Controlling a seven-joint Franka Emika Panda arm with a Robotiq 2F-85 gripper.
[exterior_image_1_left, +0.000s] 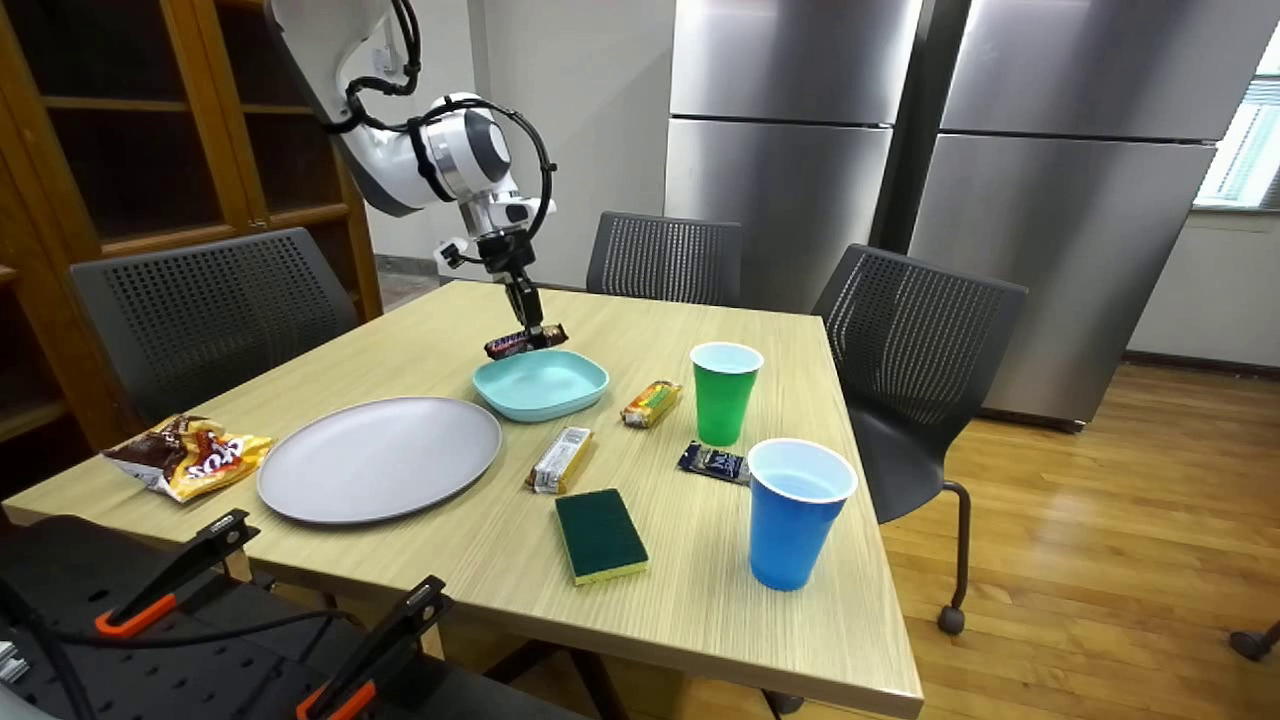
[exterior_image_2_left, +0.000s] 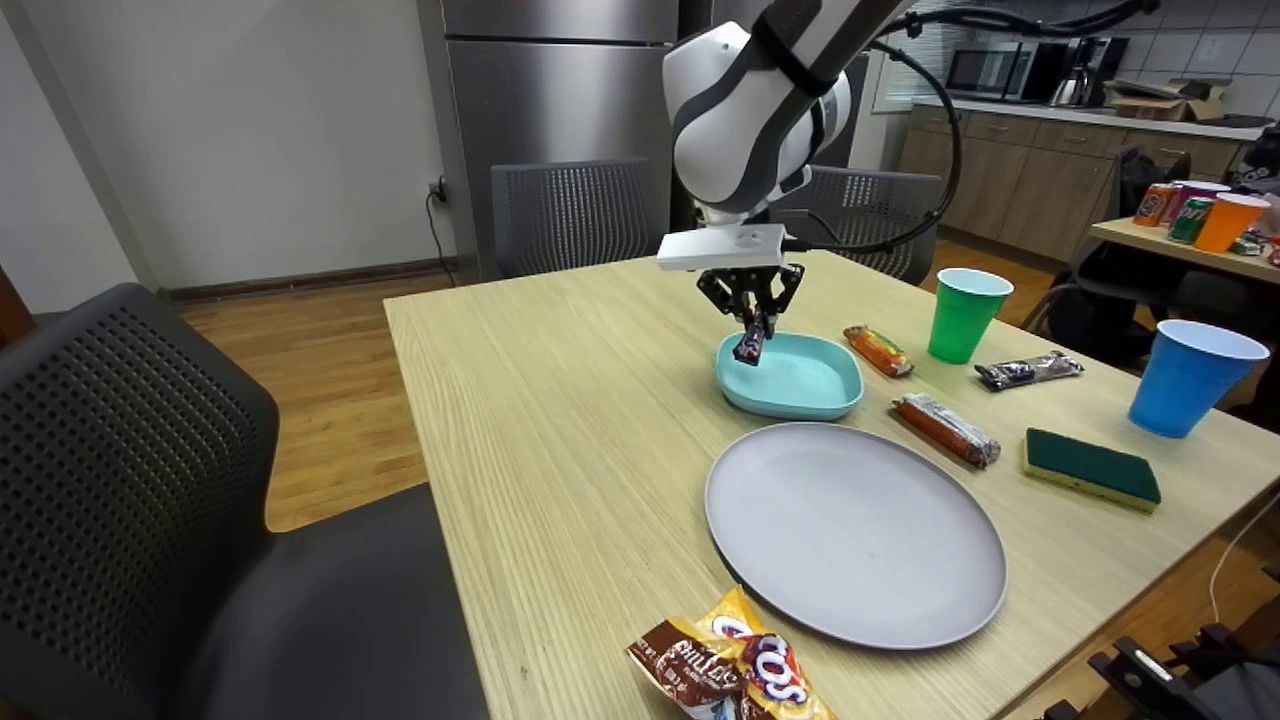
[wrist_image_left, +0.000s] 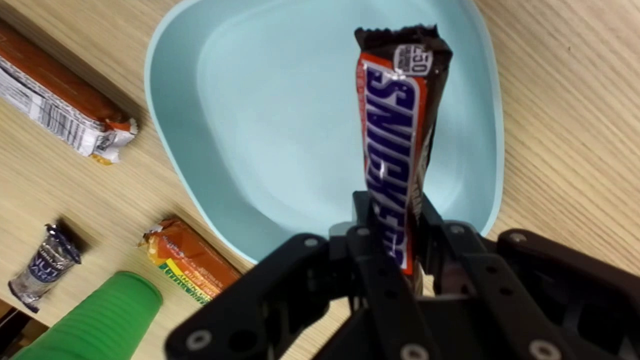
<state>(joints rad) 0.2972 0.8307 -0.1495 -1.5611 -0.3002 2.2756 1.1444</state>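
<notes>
My gripper (wrist_image_left: 397, 207) is shut on a dark-wrapped Snickers bar (wrist_image_left: 392, 125), its fingers on both long sides near one end. The bar juts out forward from the fingers. In the wrist view it lies across a light-blue square dish (wrist_image_left: 280, 110), whose inside shows bare. In an exterior view the gripper (exterior_image_2_left: 757, 312) holds the bar (exterior_image_2_left: 750, 345) above the dish (exterior_image_2_left: 815, 378), towards one side. In an exterior view the gripper (exterior_image_1_left: 530, 315) and bar (exterior_image_1_left: 510, 345) appear at the dish's (exterior_image_1_left: 540, 385) far rim. The exact height of the bar is hard to tell.
Around the dish are a grey plate (exterior_image_1_left: 380, 460), a yellow-orange bar (exterior_image_1_left: 651, 404), a silver-and-brown bar (exterior_image_1_left: 560, 460), a dark bar (exterior_image_1_left: 714, 462), a green cup (exterior_image_1_left: 725, 395), a blue cup (exterior_image_1_left: 795, 520), a sponge (exterior_image_1_left: 600, 535) and a chip bag (exterior_image_1_left: 190, 455). Chairs (exterior_image_1_left: 915, 370) surround the table.
</notes>
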